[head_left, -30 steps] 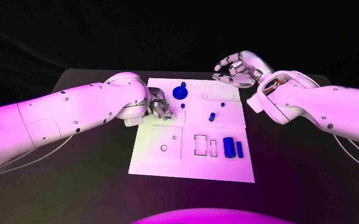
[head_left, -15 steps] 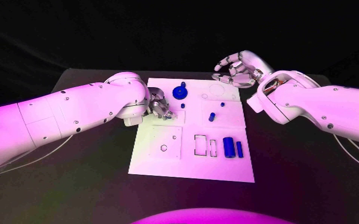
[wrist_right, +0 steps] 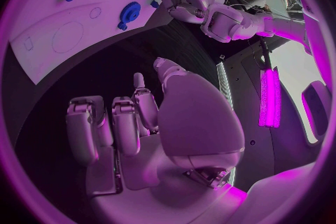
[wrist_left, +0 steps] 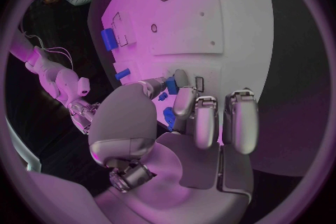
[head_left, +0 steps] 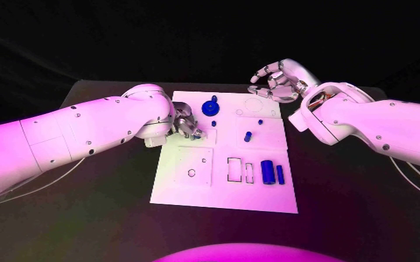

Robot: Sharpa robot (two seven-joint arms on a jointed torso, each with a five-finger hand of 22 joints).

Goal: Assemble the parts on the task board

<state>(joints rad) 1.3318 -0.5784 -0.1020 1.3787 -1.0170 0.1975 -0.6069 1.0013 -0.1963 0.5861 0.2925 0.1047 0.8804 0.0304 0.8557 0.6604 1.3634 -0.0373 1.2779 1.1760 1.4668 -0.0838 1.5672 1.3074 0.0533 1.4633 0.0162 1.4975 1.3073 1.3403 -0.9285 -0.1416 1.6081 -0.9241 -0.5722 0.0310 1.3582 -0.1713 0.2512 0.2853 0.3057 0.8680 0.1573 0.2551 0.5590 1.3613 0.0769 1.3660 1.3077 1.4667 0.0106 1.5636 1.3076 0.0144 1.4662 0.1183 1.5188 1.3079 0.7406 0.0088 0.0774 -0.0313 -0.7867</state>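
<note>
White rectangular task board (head_left: 223,195), flat on the black table (head_left: 350,213), its long side running away from us.

Item, left hand (head_left: 186,122): silver, at the board's left edge. We see in the left wrist view its fingers (wrist_left: 198,120) curled downward, close together, with a small blue part (wrist_left: 171,85) just at the fingertips; we cannot tell whether that piece is pinched or merely touched.

Item, right hand (head_left: 280,82): silver, raised beyond the board's far right corner, well apart from the parts. We see its fingers (wrist_right: 112,123) loosely curled and separated, holding nothing.

Item, blue gear-shaped disc (head_left: 210,108): on the far part of the board, just beside the left hand.

Item, short blue peg (head_left: 247,136): mid-board, to the right of the left hand.

Item, two blue cylinders (head_left: 272,173): side by side, lengthwise, near the board's right edge, beside a pair of outlined rectangular recesses (head_left: 235,170).

Item, square outlined panel (head_left: 193,166): near-left area of the board, bearing small round holes.
</note>
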